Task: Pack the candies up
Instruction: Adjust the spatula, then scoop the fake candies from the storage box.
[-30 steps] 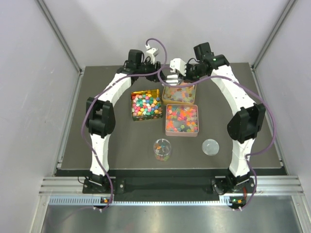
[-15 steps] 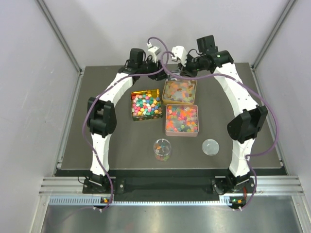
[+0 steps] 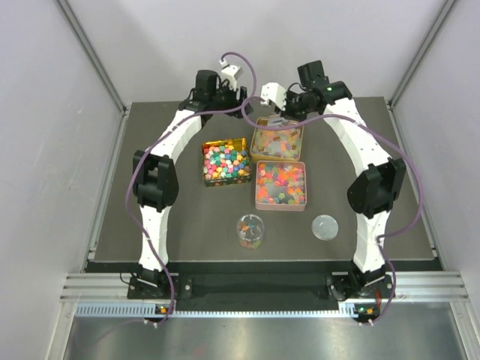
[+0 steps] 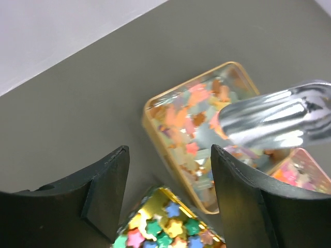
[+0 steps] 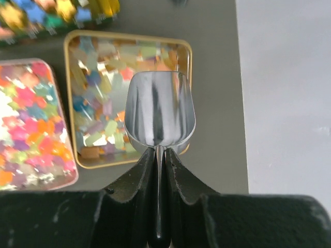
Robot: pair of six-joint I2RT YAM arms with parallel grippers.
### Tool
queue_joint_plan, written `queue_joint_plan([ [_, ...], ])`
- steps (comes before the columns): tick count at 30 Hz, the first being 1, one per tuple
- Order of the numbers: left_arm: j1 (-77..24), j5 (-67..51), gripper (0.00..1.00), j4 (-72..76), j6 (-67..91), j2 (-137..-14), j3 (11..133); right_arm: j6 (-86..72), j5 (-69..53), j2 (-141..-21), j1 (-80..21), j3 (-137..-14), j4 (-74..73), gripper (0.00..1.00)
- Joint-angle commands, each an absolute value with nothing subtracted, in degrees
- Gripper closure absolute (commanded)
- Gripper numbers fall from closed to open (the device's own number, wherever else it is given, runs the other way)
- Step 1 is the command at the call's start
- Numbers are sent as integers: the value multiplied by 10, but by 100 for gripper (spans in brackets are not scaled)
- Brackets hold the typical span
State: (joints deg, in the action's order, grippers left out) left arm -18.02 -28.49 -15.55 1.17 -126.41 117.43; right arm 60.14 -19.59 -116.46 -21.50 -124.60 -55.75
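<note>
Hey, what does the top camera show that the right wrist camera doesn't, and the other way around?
Only the top view: the glass jar holding a few candies, and the round lid beside it. Only the right wrist view: the scoop is empty, its handle pinched in the right gripper. Both: the gold-rimmed tin of translucent candies below the scoop, and the pink tin next to it.

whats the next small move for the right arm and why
Probably lower the scoop into the gold tin beneath it. The right pincer is shut on the scoop's handle, the scoop's bowl looks empty, and it hangs over that tin's translucent candies.
</note>
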Motion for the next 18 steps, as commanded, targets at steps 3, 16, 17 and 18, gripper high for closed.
queue_joint_plan([
  [3, -166, -255, 31, -156, 19, -1268, 1175, 691, -82, -1221, -221, -1273, -553, 100],
  [16, -138, -326, 32, -157, 53, -1231, 1101, 783, 17, -1281, -224, -1281, -512, 100],
  [17, -136, -330, 32, -156, 54, -1231, 1098, 787, 22, -1282, -224, -1281, -510, 100],
  [18, -135, -335, 32, -156, 56, -1230, 1096, 790, 29, -1288, -224, -1280, -507, 100],
])
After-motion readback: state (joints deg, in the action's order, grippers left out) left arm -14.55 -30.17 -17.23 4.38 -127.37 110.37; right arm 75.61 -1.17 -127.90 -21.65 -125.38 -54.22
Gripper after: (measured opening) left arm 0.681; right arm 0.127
